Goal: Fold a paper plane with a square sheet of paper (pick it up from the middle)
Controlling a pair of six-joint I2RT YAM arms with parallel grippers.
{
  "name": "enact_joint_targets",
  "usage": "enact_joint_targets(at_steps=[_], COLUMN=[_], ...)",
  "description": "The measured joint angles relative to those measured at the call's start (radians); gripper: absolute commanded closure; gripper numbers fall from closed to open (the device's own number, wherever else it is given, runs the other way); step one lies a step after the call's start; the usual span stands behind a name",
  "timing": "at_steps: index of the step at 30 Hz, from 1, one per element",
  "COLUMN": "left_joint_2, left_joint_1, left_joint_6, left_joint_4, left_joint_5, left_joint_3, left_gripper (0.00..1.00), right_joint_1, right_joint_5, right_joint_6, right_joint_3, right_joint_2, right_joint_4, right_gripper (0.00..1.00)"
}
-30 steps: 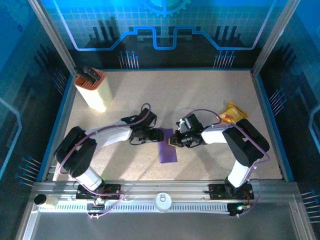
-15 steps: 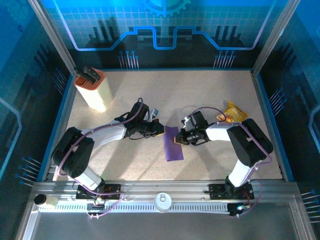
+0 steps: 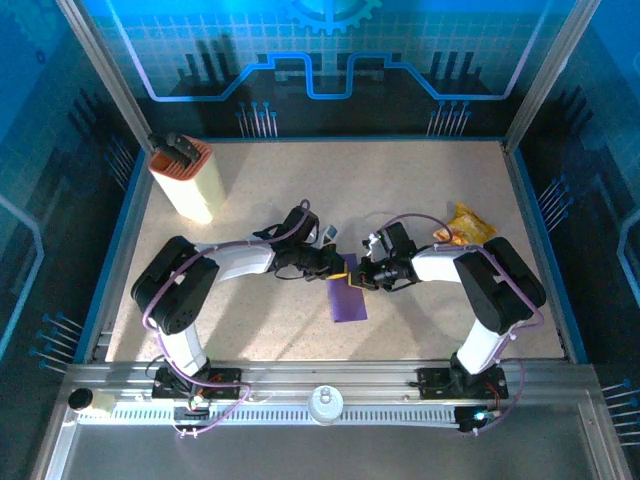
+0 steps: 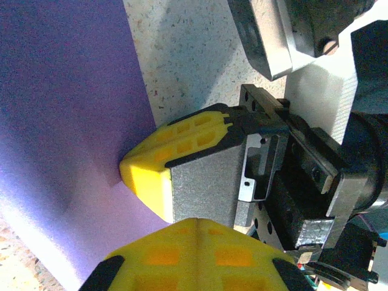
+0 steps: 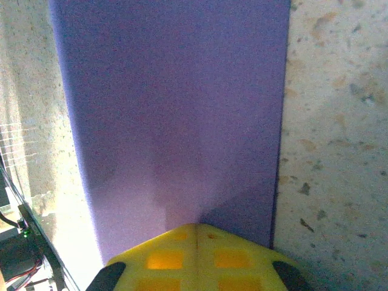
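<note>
White-and-black arms (image 3: 240, 262), lilac cables (image 3: 410, 220), yellow ribbed tool fingertips (image 4: 151, 176)

Robot test cell, lab-type. Speckled tabletop (image 3: 330, 190) with a blue rim, boxed in by aluminium frame posts (image 3: 100, 70). Blue printed circuit-pattern wall panels (image 3: 320, 50) behind and at both sides. Slotted aluminium rail (image 3: 380, 385) along near edge carries two cabled arms: left arm (image 3: 230, 262), right arm (image 3: 490, 285).

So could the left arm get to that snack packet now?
Probably not directly: the right gripper and its arm lie between the left gripper and the snack packet.
</note>
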Motion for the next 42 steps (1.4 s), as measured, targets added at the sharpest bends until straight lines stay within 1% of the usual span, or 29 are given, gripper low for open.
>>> enact_joint_targets(at_steps=[8, 11, 16, 19, 22, 26, 30, 35, 40, 42], left_joint_2=[0.068, 0.068, 0.069, 0.066, 0.053, -0.016, -0.050, 0.000, 0.073, 0.092], left_joint_1=[0.001, 0.008, 0.051, 0.057, 0.057, 0.061, 0.061, 0.061, 0.061, 0.061], left_joint_6=[0.021, 0.048, 0.090, 0.109, 0.114, 0.117, 0.116, 0.113, 0.119, 0.135], left_joint_4=[-0.015, -0.022, -0.026, -0.016, -0.027, -0.078, -0.084, -0.058, -0.063, -0.073], left_joint_5=[-0.002, -0.011, -0.024, -0.020, -0.030, -0.050, -0.031, 0.007, 0.006, -0.011], left_joint_3=[0.002, -0.023, -0.103, -0.109, -0.111, -0.107, -0.051, 0.013, 0.016, 0.016], left_gripper=[1.00, 1.00, 1.00, 1.00, 1.00, 1.00, 1.00, 1.00, 1.00, 1.00], right_joint_1=[0.000, 0.000, 0.000, 0.000, 0.000, 0.000, 0.000, 0.000, 0.000, 0.000], right_joint_5=[0.000, 0.000, 0.000, -0.002, 0.000, 0.004, 0.006, 0.009, 0.011, 0.011], right_joint_6=[0.000, 0.001, 0.008, 0.013, 0.016, 0.019, 0.019, 0.020, 0.023, 0.023], right_joint_3=[0.000, 0.000, -0.004, -0.011, -0.017, -0.023, -0.023, -0.027, -0.027, -0.027], right_joint_2=[0.000, 0.000, 0.000, 0.000, -0.004, -0.009, -0.010, -0.014, -0.016, -0.016], right_joint_4=[0.000, 0.001, 0.008, 0.022, 0.030, 0.034, 0.034, 0.034, 0.034, 0.034], right_gripper=[0.95, 0.95, 0.95, 0.95, 0.95, 0.95, 0.95, 0.95, 0.95, 0.95])
